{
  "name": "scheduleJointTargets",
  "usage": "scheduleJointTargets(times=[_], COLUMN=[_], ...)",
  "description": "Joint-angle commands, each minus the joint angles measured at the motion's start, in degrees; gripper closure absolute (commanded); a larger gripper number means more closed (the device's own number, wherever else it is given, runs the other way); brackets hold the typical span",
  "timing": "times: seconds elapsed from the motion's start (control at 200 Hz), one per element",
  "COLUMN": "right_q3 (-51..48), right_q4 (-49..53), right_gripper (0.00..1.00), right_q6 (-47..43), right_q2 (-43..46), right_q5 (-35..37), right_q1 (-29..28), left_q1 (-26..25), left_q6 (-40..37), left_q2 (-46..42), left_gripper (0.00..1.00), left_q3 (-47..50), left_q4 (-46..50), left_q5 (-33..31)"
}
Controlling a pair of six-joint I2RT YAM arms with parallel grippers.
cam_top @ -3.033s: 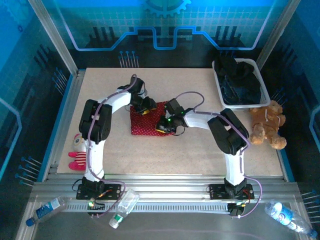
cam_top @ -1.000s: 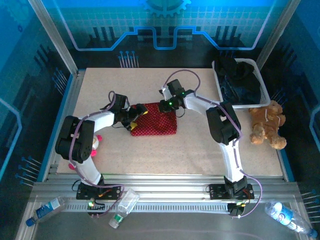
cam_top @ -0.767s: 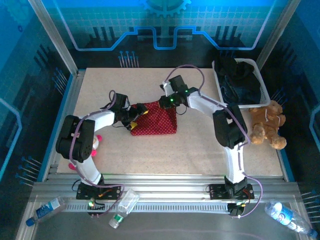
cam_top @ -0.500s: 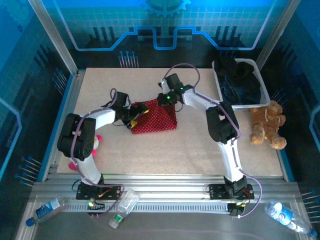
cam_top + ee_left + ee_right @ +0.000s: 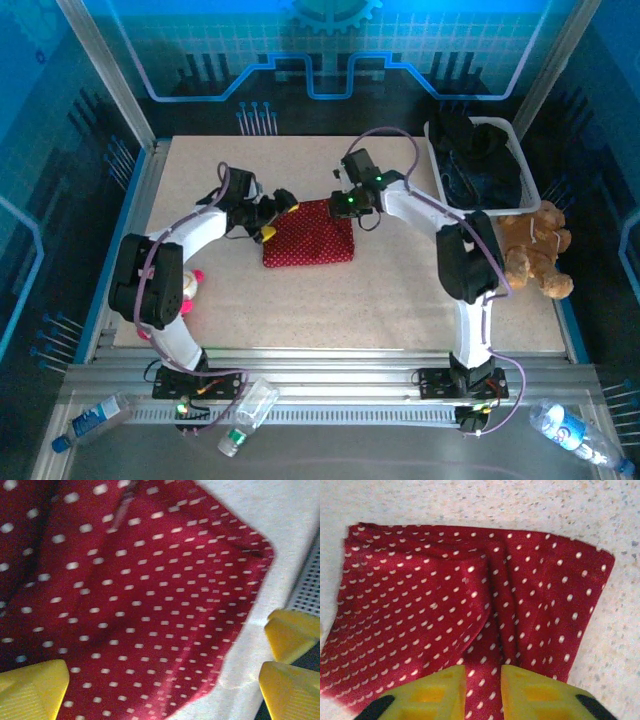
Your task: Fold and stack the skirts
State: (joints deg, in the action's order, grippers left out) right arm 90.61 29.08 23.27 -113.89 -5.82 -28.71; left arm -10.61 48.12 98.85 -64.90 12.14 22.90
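Red white-dotted skirt (image 5: 308, 232) lies folded on the table (image 5: 400, 292); left claw (image 5: 277, 219) gapes wide and empty at its left edge, right claw (image 5: 483, 686) barely parted over its far edge

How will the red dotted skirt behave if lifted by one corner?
Probably floppy: the red dotted skirt lies flat in folded layers with soft creases, so it should drape and unfold. Likely light; the cloth looks thin. Pushed, it may bunch rather than slide whole on the matte table.

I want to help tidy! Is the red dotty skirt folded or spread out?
Folded: the red skirt lies as a small layered rectangle.
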Motion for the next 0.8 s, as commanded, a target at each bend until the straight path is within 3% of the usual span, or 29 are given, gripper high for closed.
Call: scheduleJointTargets(times=[0.0, 0.1, 0.205, 0.42, 0.52, 0.795], right_q3=[-4.5, -6.8, -7.0, -11.3, -14.0, -5.9], right_q4=[-2.7, -6.4, -6.4, -3.0, -3.1, -2.7], right_gripper=[0.91, 0.98, 0.99, 0.95, 0.93, 0.87], right_q6=[3.5, 7.2, 9.1, 11.8, 12.6, 12.4], right_q2=[1.1, -0.1, -2.8, -5.7, -3.5, 0.7], right_q5=[-9.0, -13.8, -12.8, 1.9, 2.5, -4.1], right_q1=[0.0, -0.3, -1.0, -1.5, -1.4, -1.6], left_q1=[-0.3, -0.3, -0.3, 0.3, 0.7, -0.1], left_q6=[0.7, 1.5, 1.8, 0.6, -1.2, -3.3], left_q2=[3.4, 8.2, 12.9, 20.1, 22.2, 12.6], left_gripper=[0.01, 0.01, 0.01, 0.01, 0.01, 0.01], left_q3=[-5.3, -8.7, -12.0, -12.3, -12.9, -14.4], left_q4=[0.6, -1.3, -2.5, 1.0, 4.4, 3.7], left_q5=[2.2, 2.1, 0.3, -7.4, -9.5, 0.4])
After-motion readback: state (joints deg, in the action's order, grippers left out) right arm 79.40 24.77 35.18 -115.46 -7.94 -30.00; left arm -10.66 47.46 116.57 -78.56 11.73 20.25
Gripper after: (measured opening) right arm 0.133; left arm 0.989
